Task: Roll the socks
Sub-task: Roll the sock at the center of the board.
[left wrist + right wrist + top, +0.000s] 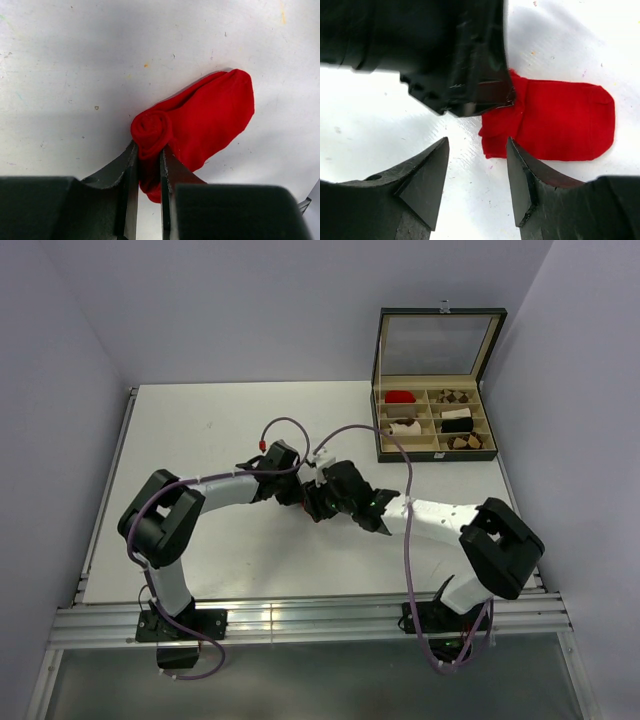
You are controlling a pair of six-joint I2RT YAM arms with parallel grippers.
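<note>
Fabric of the red sock point(210, 120) lay flat on the white table point(200, 440), near its middle, with one end wound into a tight roll point(150, 127). The left gripper point(149, 154) had its jaws closed on that rolled end, the two fingers pressed against the cloth from either side, and the roll's spiral face showed just above their tips. The unrolled part of the sock stretched away from the grip to a rounded end and lay smooth on the table.

The right gripper point(477, 142) hung just beside the left one, its jaws apart and holding nothing. In the right wrist view the near corner of the sock sat just beyond the gap between its tips, and the left gripper's dark body filled the space above.

From overhead, both arms met at the centre of the table and hid the sock. An open box point(436, 455) with compartments stood at the far right corner, well apart from the grippers, with small bundles inside.
</note>
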